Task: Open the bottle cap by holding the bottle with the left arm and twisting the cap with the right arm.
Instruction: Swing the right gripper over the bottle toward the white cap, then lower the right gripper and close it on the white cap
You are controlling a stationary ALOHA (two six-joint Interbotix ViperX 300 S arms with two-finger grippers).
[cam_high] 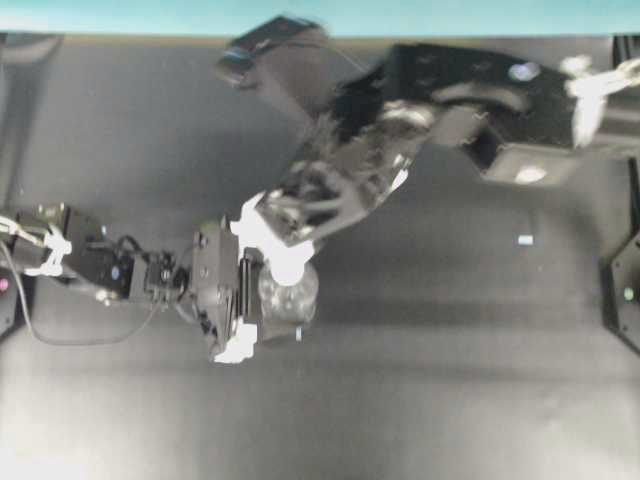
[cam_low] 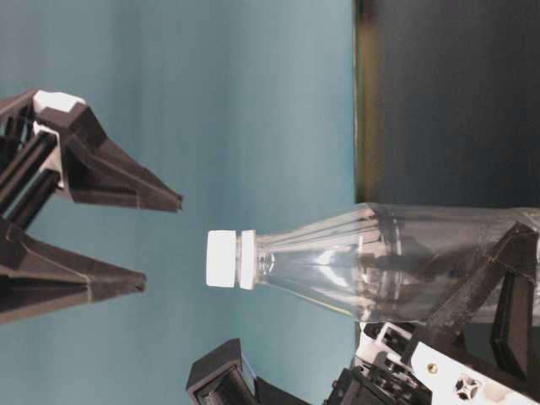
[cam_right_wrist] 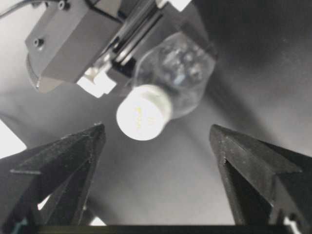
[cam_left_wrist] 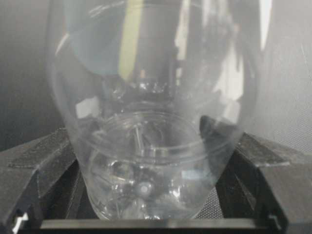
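The clear plastic bottle (cam_high: 295,298) stands upright on the black table, held low on its body by my left gripper (cam_high: 250,290), which is shut on it. In the left wrist view the bottle (cam_left_wrist: 146,122) fills the space between both black fingers (cam_left_wrist: 36,165). Its white cap (cam_right_wrist: 143,113) is screwed on and also shows in the table-level view (cam_low: 224,259). My right gripper (cam_right_wrist: 157,131) is open and hovers just above the cap. The cap lies beyond the fingertips (cam_right_wrist: 97,134), nearer the left one and untouched. In the table-level view the right gripper (cam_low: 162,243) faces the cap with a gap between.
A small pale tag (cam_high: 525,240) lies on the table to the right. A black fixture (cam_high: 625,290) stands at the right edge. The right arm's boxy housing (cam_high: 480,100) spans the upper middle. The left arm's cable (cam_high: 40,320) loops at the left edge.
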